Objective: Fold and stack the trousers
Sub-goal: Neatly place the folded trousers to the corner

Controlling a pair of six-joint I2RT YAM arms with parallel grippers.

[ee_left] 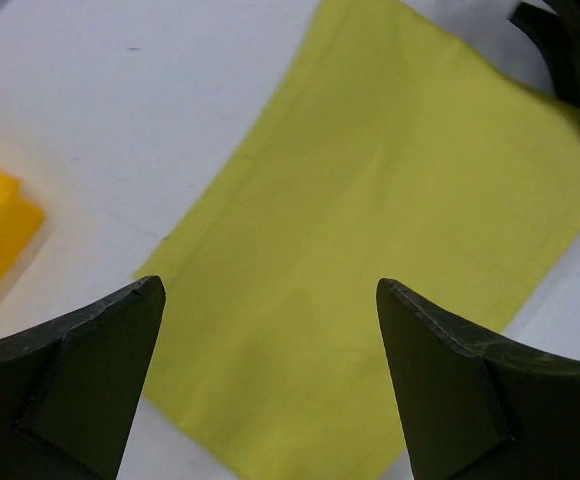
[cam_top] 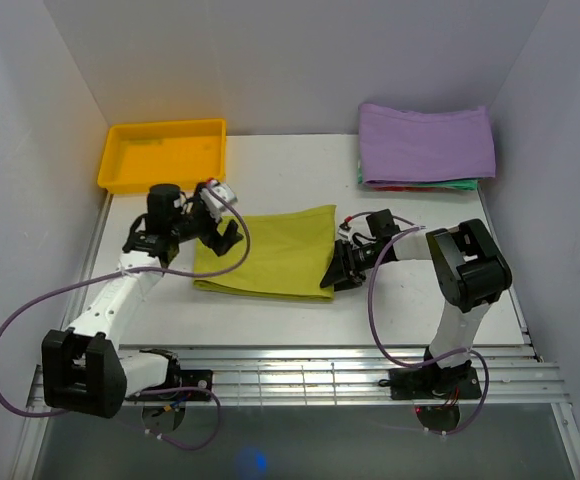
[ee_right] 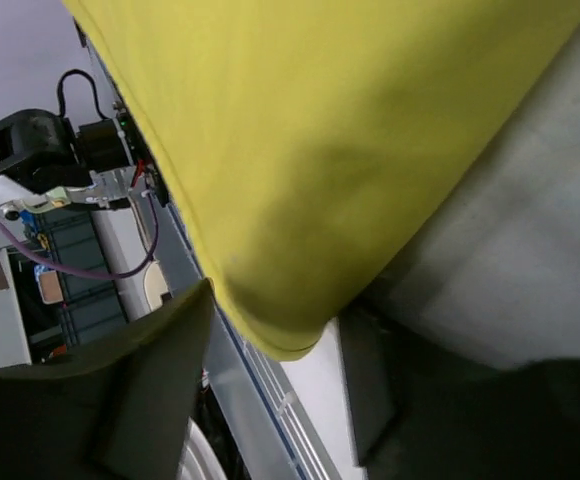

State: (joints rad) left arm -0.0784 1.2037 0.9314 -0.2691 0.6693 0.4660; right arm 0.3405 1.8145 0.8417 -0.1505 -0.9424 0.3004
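1. In the upper left of the overhead view, a yellow tray (cam_top: 165, 155) is sitting on the white tabletop (cam_top: 290, 180), near its far left corner.
2. Just below and to the right of the tray, the left tool (cam_top: 220, 236) is hovering over the left end of the trousers (cam_top: 270, 250). Its jaws are standing wide apart with nothing between them. In the left wrist view its two dark fingers (ee_left: 90, 370) are filling the bottom corners of the frame, with the cloth's left edge running between them.
3. The trousers are lying in the middle of the tabletop, folded into a flat yellow-green rectangle. The rectangle is sitting slightly askew, with its upper right corner reaching highest in the frame.
4. The right tool (cam_top: 338, 270) is meeting the cloth at the lower right corner of the trousers. In the right wrist view that corner is hanging between the fingers (ee_right: 150, 390), which are standing apart. I cannot tell whether they are pressing on it.
5. In the upper right, a purple cloth (cam_top: 425, 140) is lying folded on top of a small pile, with green and red edges showing beneath it. It is sitting well apart from the trousers.
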